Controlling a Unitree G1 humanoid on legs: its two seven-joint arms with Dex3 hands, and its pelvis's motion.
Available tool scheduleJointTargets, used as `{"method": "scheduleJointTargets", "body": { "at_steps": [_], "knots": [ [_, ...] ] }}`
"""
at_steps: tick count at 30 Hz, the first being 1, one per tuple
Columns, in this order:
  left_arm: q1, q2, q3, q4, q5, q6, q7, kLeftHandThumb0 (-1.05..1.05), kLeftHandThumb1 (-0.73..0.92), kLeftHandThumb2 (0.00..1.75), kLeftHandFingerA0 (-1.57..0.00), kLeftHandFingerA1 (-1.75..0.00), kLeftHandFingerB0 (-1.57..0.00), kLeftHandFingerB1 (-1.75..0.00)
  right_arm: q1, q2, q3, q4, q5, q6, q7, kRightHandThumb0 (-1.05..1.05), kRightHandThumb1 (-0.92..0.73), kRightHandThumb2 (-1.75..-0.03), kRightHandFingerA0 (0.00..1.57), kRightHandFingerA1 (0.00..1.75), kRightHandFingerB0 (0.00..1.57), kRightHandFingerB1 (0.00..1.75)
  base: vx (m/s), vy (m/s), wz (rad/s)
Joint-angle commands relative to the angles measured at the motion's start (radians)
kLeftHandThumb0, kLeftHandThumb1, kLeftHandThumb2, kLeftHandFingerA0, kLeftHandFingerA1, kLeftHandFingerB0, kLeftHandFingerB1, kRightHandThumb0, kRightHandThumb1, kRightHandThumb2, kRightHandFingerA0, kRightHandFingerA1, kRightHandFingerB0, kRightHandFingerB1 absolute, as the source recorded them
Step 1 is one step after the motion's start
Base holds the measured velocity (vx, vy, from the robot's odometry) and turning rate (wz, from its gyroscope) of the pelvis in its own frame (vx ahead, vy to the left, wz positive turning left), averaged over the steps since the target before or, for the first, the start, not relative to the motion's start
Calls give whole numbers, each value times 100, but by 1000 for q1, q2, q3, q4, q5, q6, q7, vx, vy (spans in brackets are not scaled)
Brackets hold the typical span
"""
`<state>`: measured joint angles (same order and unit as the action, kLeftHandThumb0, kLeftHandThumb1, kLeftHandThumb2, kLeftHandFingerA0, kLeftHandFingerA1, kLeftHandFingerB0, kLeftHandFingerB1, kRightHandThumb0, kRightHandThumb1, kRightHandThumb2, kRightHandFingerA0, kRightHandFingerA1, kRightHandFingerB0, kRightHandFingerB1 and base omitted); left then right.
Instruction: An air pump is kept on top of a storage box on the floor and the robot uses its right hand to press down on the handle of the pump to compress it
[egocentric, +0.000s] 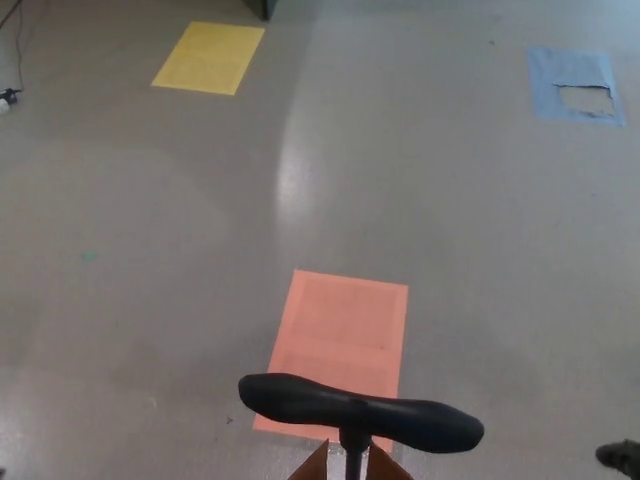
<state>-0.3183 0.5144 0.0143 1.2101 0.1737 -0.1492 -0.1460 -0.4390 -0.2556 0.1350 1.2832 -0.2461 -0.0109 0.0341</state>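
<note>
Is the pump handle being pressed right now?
No. The pump handle sits free on its shaft, with no hand on it; the tip of a robot hand is in view at the bottom-right corner, away from the handle.

One view only: head cam, set high, tilted down and fwd over the grey floor (150, 250). Pump handle (360, 410) sits closest, cut off at bottom edge, just under the lens. Orange sheet (340, 340) mid-frame; yellow sheet (208, 58) and blue sheet (575, 85) lie far off near top edge. No 2nd cam, so no overlap.
</note>
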Motion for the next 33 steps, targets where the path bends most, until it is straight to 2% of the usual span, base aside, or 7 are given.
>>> {"method": "scheduleJointTargets", "body": {
  "at_steps": [1,2,3,11,12,27,33],
  "knots": [
    [-3,23,4,50,-4,-67,-38,-57,77,63,-25,-32,-24,-30,17,1,-107,31,76,-85,-73,-78,-86,-114,9,29,8,24,0,0,0],
    [-9,25,10,54,-10,-73,-44,-57,77,63,-23,-33,-23,-30,15,7,-172,15,122,-157,-131,-59,-86,-66,26,31,22,30,0,0,0],
    [-13,26,14,56,-13,-76,-47,-62,79,63,-24,-32,-23,-29,5,17,-248,-12,180,-228,-167,-29,-59,-110,7,49,7,49,0,0,0],
    [-18,20,73,51,-66,-112,-59,-35,53,110,0,-49,0,-48,15,83,-421,-330,294,-513,-191,-78,-91,-68,19,31,18,28,0,0,0],
    [-19,23,80,45,-71,-118,-63,-79,92,73,-12,-27,-10,-23,44,92,-414,-508,279,-510,-209,-77,-92,-70,22,31,19,28,0,0,0],
    [-6,32,85,53,-67,-145,-89,-79,92,72,-12,-30,-9,-24,-41,-154,-365,-1662,320,-133,102,-36,-51,-109,0,48,0,48,0,0,0],
    [-17,41,96,59,-80,-138,-101,-89,87,117,-4,-13,-4,-13,-153,-263,-304,-1808,386,-14,234,-83,-75,-108,9,41,9,40,0,0,0]
  ]
}}
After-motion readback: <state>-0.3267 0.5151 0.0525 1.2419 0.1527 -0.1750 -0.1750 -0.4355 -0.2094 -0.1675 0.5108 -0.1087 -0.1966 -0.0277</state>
